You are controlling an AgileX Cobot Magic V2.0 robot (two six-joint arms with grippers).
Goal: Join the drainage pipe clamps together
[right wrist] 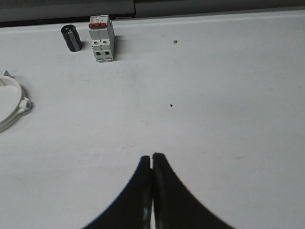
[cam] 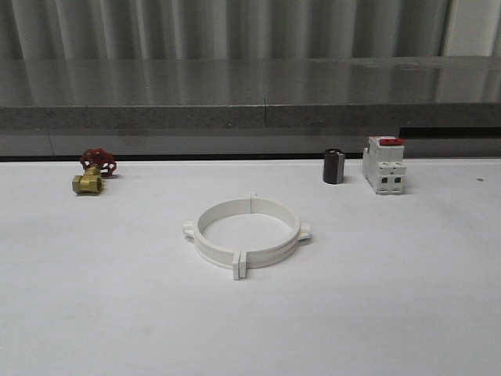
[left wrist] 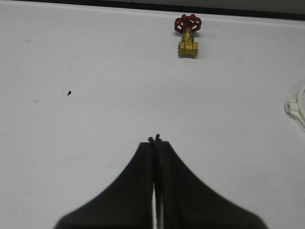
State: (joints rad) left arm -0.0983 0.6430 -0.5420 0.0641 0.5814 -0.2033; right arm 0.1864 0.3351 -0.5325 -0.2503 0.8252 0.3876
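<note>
The two white drainage pipe clamps (cam: 247, 232) lie joined as one ring in the middle of the table, tabs meeting at the near and far sides. An edge of the ring shows in the left wrist view (left wrist: 298, 108) and in the right wrist view (right wrist: 13, 102). My left gripper (left wrist: 154, 139) is shut with nothing between its black fingers, hovering over bare table well away from the ring. My right gripper (right wrist: 152, 156) is likewise shut and empty, over bare table on the other side of the ring.
A brass valve with a red handwheel (cam: 94, 171) lies at the back left. A small black cylinder (cam: 333, 166) and a white breaker with a red top (cam: 384, 165) stand at the back right. A grey ledge (cam: 250, 117) runs along the table's far edge.
</note>
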